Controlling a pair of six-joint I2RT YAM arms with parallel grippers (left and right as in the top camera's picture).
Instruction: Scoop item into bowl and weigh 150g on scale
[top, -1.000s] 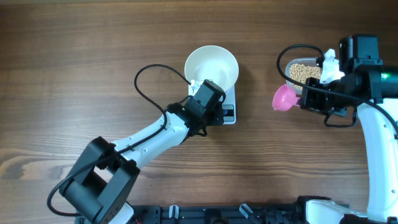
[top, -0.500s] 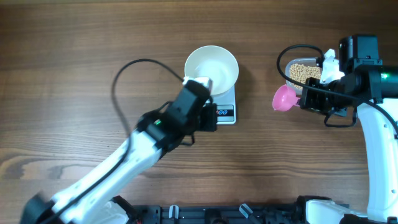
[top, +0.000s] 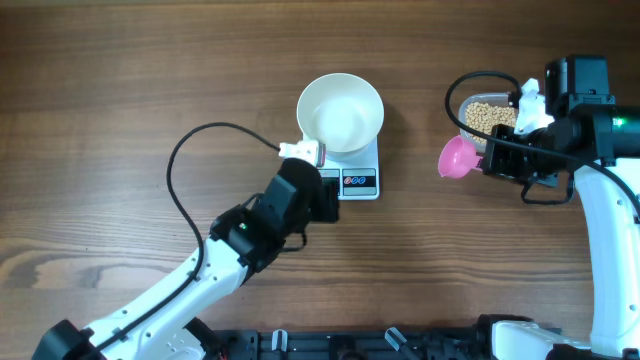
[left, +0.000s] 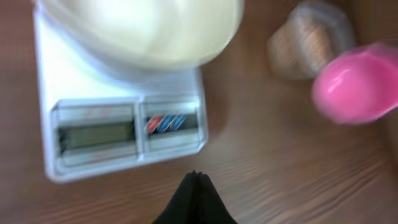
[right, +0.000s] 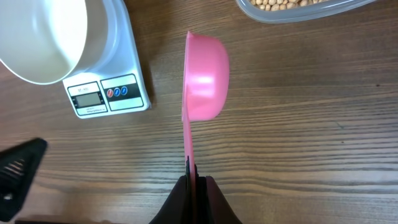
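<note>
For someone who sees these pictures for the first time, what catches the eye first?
The bright pink scoop, held by its handle in the right gripper, stands out at the right, beside the tub of beans. Next, the white bowl, apparently empty, on the scale at the middle of the table, the shut left gripper nearby.

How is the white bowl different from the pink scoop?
The bowl is white, the scoop pink. The bowl is bigger. The bowl sits on the scale; the scoop is held by the right pincer. Both are round and look empty.
</note>
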